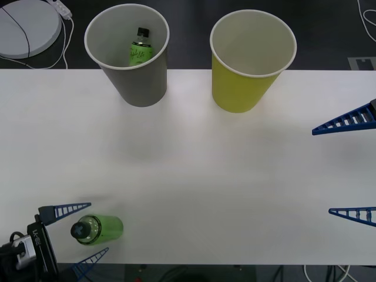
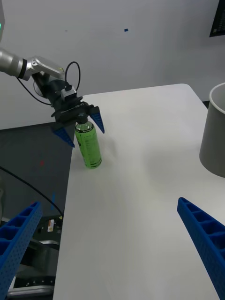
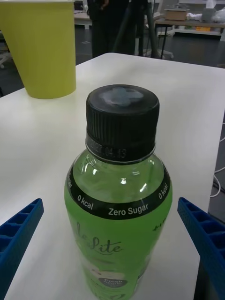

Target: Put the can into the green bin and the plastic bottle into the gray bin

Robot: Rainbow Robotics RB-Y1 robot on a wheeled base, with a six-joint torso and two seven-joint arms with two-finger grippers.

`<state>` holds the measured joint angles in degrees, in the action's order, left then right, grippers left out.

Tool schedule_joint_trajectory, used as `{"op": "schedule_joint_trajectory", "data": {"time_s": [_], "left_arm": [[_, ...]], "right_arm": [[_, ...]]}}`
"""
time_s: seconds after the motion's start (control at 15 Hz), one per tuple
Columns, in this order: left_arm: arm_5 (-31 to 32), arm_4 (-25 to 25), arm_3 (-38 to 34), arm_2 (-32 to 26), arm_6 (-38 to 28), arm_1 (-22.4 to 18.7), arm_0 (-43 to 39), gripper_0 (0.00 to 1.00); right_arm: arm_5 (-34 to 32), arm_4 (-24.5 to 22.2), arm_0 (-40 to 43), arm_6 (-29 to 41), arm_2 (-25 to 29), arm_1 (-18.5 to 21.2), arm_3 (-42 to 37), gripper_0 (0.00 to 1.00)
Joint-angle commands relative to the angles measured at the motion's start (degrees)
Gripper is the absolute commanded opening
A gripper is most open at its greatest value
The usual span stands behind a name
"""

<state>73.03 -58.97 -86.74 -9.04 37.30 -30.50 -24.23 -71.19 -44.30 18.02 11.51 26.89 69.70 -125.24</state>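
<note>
A green plastic bottle (image 1: 100,228) (image 2: 88,145) (image 3: 119,206) with a black cap stands upright near the table's front left corner. My left gripper (image 1: 98,227) (image 2: 77,124) (image 3: 110,201) is open around it, one blue finger on each side, not touching. Another green bottle (image 1: 140,50) lies inside the gray bin (image 1: 141,88) (image 2: 213,136) at the back left. The green bin (image 1: 244,88) (image 3: 47,51) stands to its right. My right gripper (image 1: 322,171) (image 2: 108,202) hangs open over the table's right edge, holding nothing. The can is out of view.
A round white device (image 1: 26,26) with a cable lies on the dark floor beyond the table's back left corner. The standing bottle is close to the table's front edge (image 1: 176,262). The broad white tabletop (image 1: 205,176) spreads between the grippers and the bins.
</note>
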Motion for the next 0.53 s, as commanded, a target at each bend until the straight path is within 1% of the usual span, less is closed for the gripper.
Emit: {"op": "schedule_joint_trajectory", "data": {"time_s": [0.07, 0.53], "left_arm": [[-0.4, 0.3, 0.0, 0.3, -0.5, 0.2, 0.4, 1.00], [-0.7, 0.2, -0.3, 1.5, -0.3, 1.1, 1.4, 1.00]], "right_arm": [[0.0, 0.0, 0.0, 0.0, 0.0, 0.0, 0.0, 1.00], [0.0, 0.0, 0.0, 0.0, 0.0, 0.0, 0.0, 1.00]]}}
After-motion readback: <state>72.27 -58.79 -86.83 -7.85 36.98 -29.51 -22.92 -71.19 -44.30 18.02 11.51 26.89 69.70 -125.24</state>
